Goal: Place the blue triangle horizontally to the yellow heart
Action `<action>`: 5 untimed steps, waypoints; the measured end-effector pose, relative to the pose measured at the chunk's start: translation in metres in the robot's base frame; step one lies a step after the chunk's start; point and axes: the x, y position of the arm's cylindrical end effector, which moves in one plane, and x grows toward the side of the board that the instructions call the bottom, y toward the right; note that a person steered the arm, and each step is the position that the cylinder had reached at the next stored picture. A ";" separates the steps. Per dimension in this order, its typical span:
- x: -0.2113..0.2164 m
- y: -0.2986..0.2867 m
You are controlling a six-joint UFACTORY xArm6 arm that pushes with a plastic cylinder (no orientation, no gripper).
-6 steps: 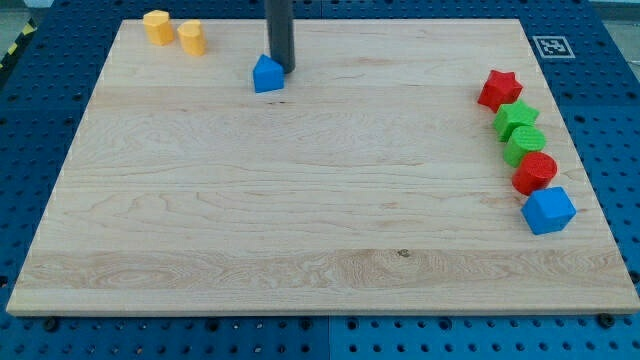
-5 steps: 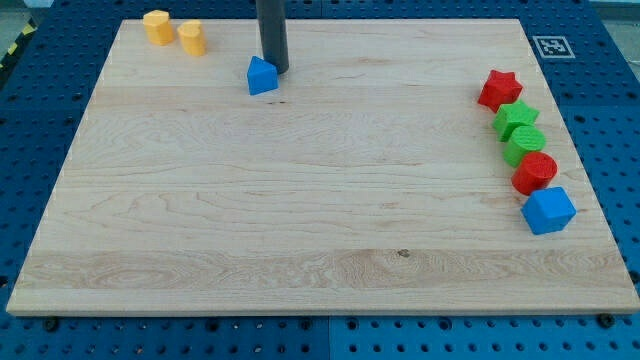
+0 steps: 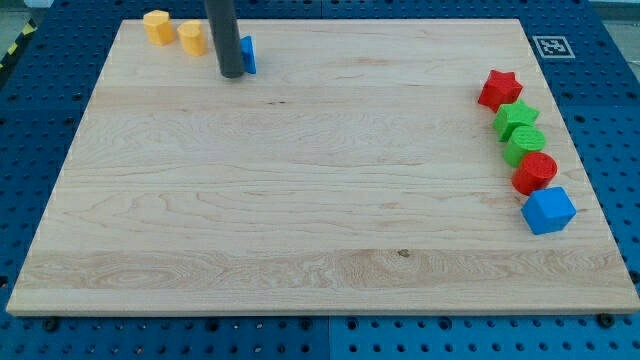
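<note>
Blue triangle (image 3: 247,54), half hidden behind the tip (image 3: 231,75), probably sits beside the yellow heart (image 3: 192,37) for a level row; the rod has no fingers to open or close.

The rod (image 3: 224,38) ran out of the view's top, so its upper part was cut off. It covered most of the blue block (image 3: 247,54), leaving only a sliver on the rod's right; the block's shape could not be made out. Whether my tip (image 3: 231,75) touched it was unclear. The tabletop (image 3: 300,200) showed its bottom corners above the view's bottom edge.
</note>
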 end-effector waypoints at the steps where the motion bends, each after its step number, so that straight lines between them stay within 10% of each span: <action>1: 0.012 0.008; 5: -0.053 0.036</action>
